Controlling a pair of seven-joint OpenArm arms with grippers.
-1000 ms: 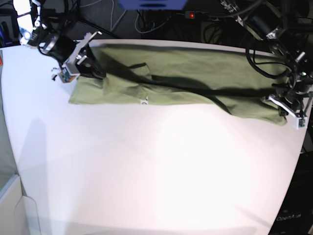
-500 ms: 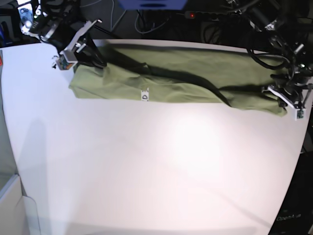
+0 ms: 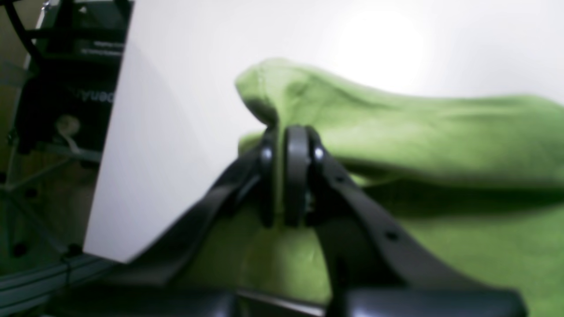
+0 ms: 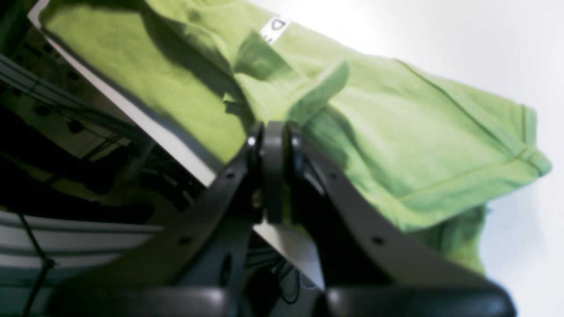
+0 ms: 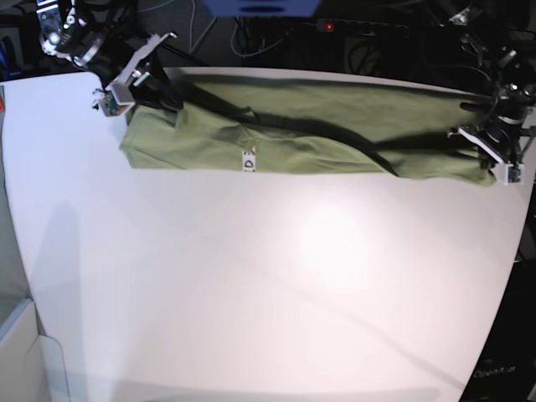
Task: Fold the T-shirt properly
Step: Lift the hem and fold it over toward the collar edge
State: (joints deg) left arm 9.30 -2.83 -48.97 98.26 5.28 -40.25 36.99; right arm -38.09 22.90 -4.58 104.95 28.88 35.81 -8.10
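T-shirt (image 5: pixel 310 130) stretched as long band across top of base view, along far edge of white table (image 5: pixel 251 285). Right gripper (image 4: pixel 275 145) at upper left, clamped on cloth fold near sleeve end. Left gripper (image 3: pixel 288 149) at upper right, pinched tight on opp. end. White neck label (image 5: pixel 248 162) on near edge, left of centre.

"D" on white neck label (image 5: pixel 248 162)

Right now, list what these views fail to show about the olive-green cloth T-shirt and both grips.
- Olive-green cloth T-shirt: its under layers are hidden by its own folds, base view.
- Small white neck label: print blurred, right wrist view.
- Left gripper: pinched cloth hidden between the pads; blurred.
- Right gripper: arm covers cloth below.
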